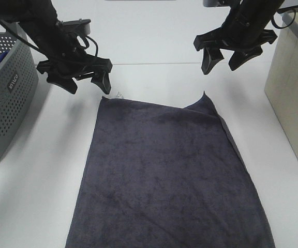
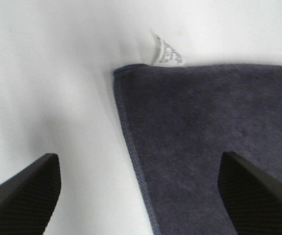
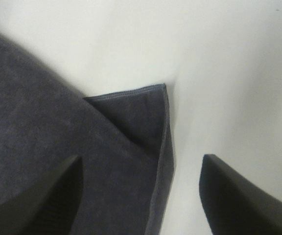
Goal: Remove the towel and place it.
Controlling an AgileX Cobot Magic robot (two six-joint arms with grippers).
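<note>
Left gripper (image 1: 88,85) hangs with its jaws spread wide and nothing between them. It is beside the perforated grey basket (image 1: 4,98) that stands at 9 o'clock on the desk (image 1: 35,196). It hovers just above the 11 o'clock corner of the towel (image 1: 164,175), where a small white tag (image 1: 119,95) pokes out. The towel lies flat down the middle of the desk, running from 12 o'clock toward 6 o'clock and out of view. Its 1 o'clock corner is turned over on itself and peaks up slightly. The right gripper (image 1: 221,66) is only partly open and empty, poised above and a little beyond that corner. A beige bin (image 1: 294,93) sits at 3 o'clock.

The terry looks soft and limp, so it will probably sag and drape when lifted. It is not fragile, and the pile should give good grip. The two far corners at the stitched hem look like the best holds. At the folded corner, a pinch should take both layers.
</note>
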